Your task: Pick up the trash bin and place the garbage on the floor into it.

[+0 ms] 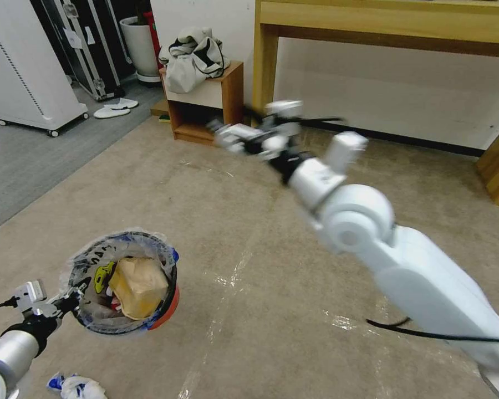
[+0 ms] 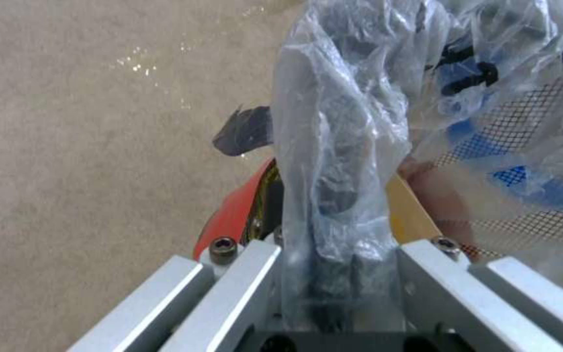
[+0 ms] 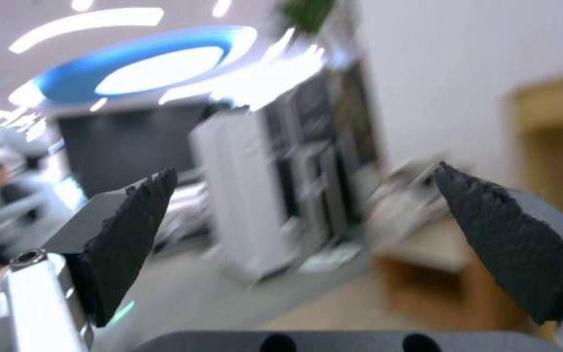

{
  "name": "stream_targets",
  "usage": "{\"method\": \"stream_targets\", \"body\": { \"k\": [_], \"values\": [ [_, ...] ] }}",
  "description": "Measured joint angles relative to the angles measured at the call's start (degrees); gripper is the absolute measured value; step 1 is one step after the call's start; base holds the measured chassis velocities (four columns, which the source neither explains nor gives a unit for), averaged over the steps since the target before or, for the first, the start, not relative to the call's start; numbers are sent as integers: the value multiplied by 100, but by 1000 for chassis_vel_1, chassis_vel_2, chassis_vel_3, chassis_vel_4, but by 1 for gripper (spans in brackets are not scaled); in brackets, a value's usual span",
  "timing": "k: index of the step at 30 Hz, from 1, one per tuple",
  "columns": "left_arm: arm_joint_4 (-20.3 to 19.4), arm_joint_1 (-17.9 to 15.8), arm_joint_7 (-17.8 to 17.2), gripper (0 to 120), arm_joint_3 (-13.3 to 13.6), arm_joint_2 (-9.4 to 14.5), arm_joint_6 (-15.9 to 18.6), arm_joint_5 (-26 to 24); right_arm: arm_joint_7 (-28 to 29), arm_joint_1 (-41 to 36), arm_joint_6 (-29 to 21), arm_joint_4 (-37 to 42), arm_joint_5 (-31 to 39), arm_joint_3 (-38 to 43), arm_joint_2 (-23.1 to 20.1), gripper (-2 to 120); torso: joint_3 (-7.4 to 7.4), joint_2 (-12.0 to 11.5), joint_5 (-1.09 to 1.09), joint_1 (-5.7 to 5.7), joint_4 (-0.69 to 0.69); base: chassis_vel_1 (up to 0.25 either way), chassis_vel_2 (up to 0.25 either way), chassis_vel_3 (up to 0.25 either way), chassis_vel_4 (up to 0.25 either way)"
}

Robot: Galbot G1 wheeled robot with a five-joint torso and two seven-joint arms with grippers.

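My left claw is clamped on the rim of the trash bin, pinching the clear bag liner at the black edge, and the bin hangs from that pinch above the floor, low on my left side. In the left wrist view the liner bunches thickly between my fingers, so I judge the plastic film is what I am really gripping; it is slippery and soft, and the bin could slide or swing if I jerk. The bin itself looks light and fairly stiff, though the tan paper bag sits up near the rim and tops whatever lies beneath it, so there seems little room left. The rim is the sensible place to hold it, as deep over the black edge as the claw will go, keeping the mouth level. My right claw is raised and stretched forward towards the small wooden shelf unit by the wall, its fingers spread wide apart with nothing between them. One piece of garbage, a crumpled blue-white wrapper, lies on the carpet just beside my left forearm, near the bin. It looks weightless and crushable, so I would pinch it at the thickest crumple rather than a loose flap, which would likely tear free or slip. A heap of pale cloth sits on top of the shelf unit, well apart from my work.
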Motion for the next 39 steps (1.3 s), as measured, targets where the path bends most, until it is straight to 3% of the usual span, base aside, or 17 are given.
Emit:
{"method": "stream_targets", "body": {
  "k": [3, 7, 10, 13, 14, 15, 16, 22, 24, 27, 39],
  "values": [
    [-48, 13, 55, 1, -4, -97, 1, 133, -134, -831, 340, 132, -436, 992, -92, 100, 0, 0, 0, 0, 2, 0, 0, 0, 0],
    [-94, 15, 90, 1, -6, -167, 1, 191, -165, -1477, 526, 222, -729, 1702, -16, 100, 0, 0, 0, 0, 1, 0, 0, 0, 0],
    [-173, 34, 106, 1, -35, -279, 1, 233, -278, -2179, 761, 279, -1290, 2549, 255, 100, 0, 0, 0, 0, 3, 0, 0, 0, 0],
    [-176, 34, 107, 1, -35, -282, 1, 240, -305, -2307, 816, 305, -1397, 2681, 297, 100, 0, 0, 0, 0, 4, 0, 0, 0, 0],
    [-178, 29, 111, 1, -35, -276, 0, 263, -391, -2628, 978, 357, -1720, 3016, 420, 100, 0, 0, -1, 0, 1, 0, 0, 0, 0],
    [-179, 28, 115, 1, -32, -269, 1, 263, -464, -2823, 1129, 373, -1919, 3167, 494, 100, 0, 0, -4, 0, 7, 0, 0, 0, 0],
    [-179, 26, 123, 1, -21, -253, 0, 263, -563, -3119, 1317, 371, -2194, 3366, 614, 100, 0, 0, -3, 0, 0, 0, 0, 0, 0],
    [-178, 10, 179, 1, -5, -252, 0, 305, -655, -3823, 1712, 359, -2668, 3709, 1045, 100, 0, 0, -3, 0, 2, 0, 0, 0, 0],
    [-169, 6, 249, 1, 22, -306, 0, 389, -590, -4350, 1983, 310, -2972, 3824, 1569, 99, 0, 0, -2, 0, 1, 0, 0, 0, 0],
    [-139, 2, 306, 1, 42, -345, -4, 441, -437, -4657, 2279, 224, -3337, 3812, 1949, 99, 0, 0, -2, 0, 1, 0, 0, 0, 0],
    [-75, -42, 409, 1, 58, -486, -84, 666, -204, -5310, 2438, 323, -4677, 3895, 2440, 98, 0, 0, -3, 0, 2, 0, 0, 0, 0]
  ]
}}
